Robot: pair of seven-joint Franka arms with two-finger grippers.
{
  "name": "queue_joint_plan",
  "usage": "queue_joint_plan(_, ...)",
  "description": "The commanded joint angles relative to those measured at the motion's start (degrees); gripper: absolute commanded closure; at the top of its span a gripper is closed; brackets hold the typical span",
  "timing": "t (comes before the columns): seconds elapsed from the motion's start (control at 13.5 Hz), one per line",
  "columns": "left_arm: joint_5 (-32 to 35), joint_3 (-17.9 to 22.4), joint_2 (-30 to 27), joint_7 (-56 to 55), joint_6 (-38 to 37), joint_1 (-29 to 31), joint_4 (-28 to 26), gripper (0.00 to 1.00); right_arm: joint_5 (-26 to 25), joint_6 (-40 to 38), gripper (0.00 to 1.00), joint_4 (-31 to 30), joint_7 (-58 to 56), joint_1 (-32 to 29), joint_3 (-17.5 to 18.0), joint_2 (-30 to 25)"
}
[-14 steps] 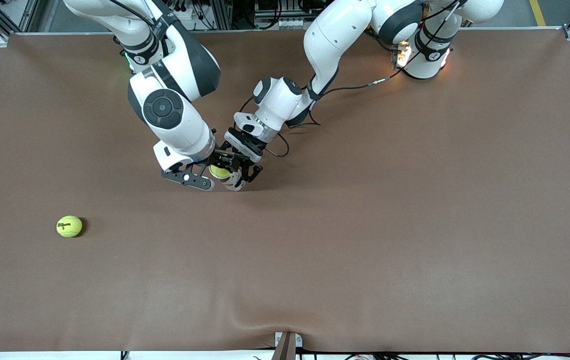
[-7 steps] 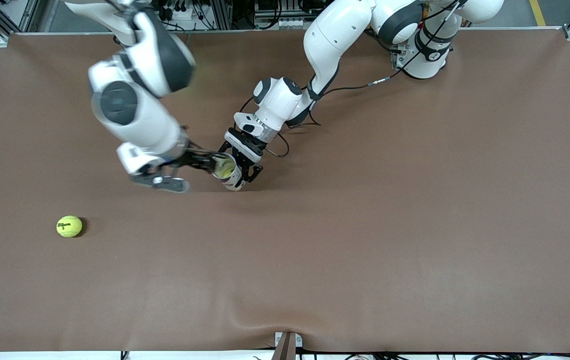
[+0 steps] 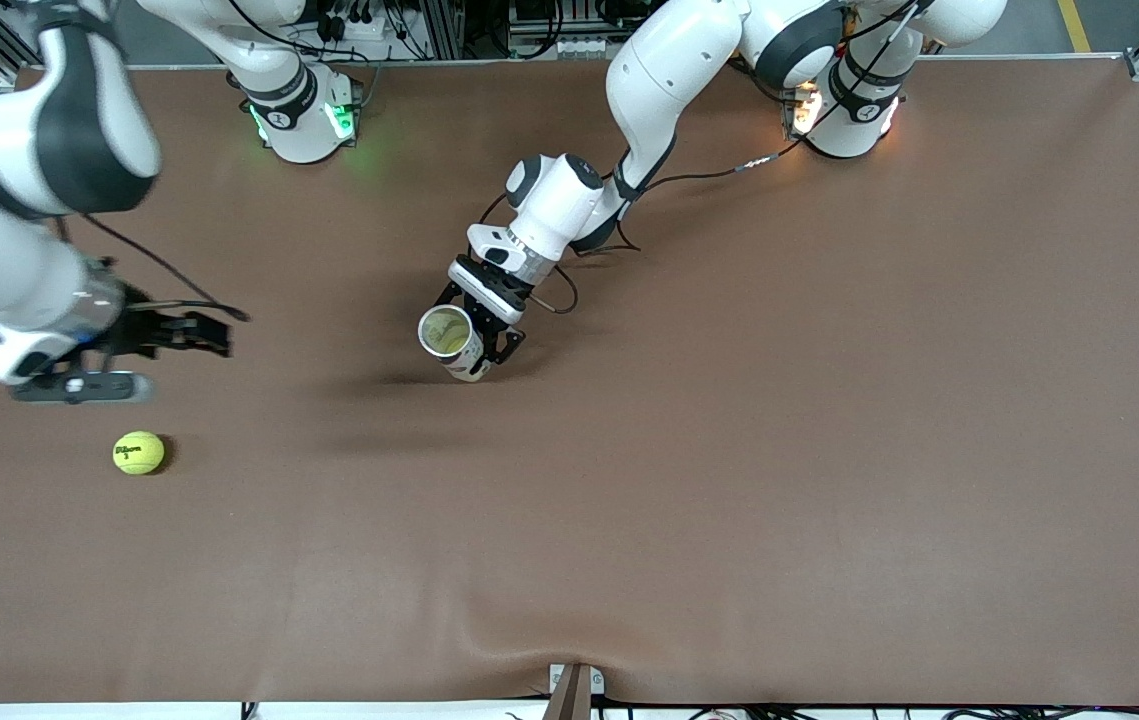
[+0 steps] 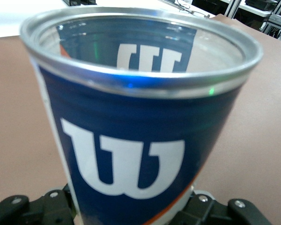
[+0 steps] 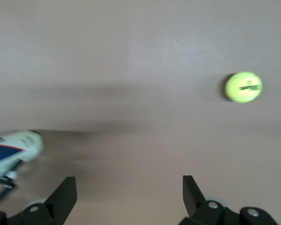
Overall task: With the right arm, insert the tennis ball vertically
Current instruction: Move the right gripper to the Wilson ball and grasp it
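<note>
Brown table cover [image 3: 729, 480] lies mostly bare; I see 1 tennis ball [image 3: 138, 452] near the right arm's end, right gripper [image 3: 214, 335] empty and spread above it, left gripper [image 3: 474, 335] clamping the can [image 3: 449, 340].

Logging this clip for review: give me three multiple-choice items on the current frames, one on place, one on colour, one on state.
1. The loose yellow-green felt tennis ball lies:
A. toward the right arm's end of the table
B. inside the can
C. in the left claw

2. The metal-rimmed cylindrical can is:
A. red
B. blue with a white W
C. green

3. The right claw is:
A. shut on a ball
B. open, holding nothing
C. gripping the can

Key: A, it rests on the brown table cover; B, left wrist view shows it; C is the left claw's job, so B.
</note>
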Motion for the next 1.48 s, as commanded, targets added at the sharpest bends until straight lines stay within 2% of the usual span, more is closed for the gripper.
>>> queue_joint_plan(0.0, -0.02, 0.27, 2.11, -0.50, -0.12, -0.77, 1.21, 0.23, -3.97, 0.82, 0.00, -1.66, -6.20, -5.10, -0.46, -0.24)
queue_joint_plan(0.15, -0.02, 0.27, 2.11, -0.50, 0.06, -0.77, 1.21, 0.23, -7.06, 4.41, 0.00, -2.19, -9.18, -7.13, -1.17, 1.43)
queue_joint_plan(0.22, -0.02, 0.27, 2.11, -0.50, 0.06, -0.77, 1.21, 0.23, -7.24, 8.08, 0.00, -3.93, -9.89, -7.66, -2.83, 1.87)
queue_joint_plan(0.52, -0.02, 0.27, 2.46, -0.58, 0.06, -0.77, 1.21, 0.23, -7.68, 26.80, 0.00, -10.97, -15.52, -8.98, -6.88, 5.38)
queue_joint_plan(0.96, -0.02, 0.27, 2.55, -0.58, 0.06, -0.77, 1.21, 0.23, -7.68, 44.22, 0.00, -13.09, -16.05, -11.36, -6.98, 14.78)
queue_joint_plan(1.41, -0.02, 0.27, 2.55, -0.58, 0.06, -0.77, 1.21, 0.23, -7.59, 55.74, 0.00, -13.00, -16.58, -12.59, -6.98, 23.13)
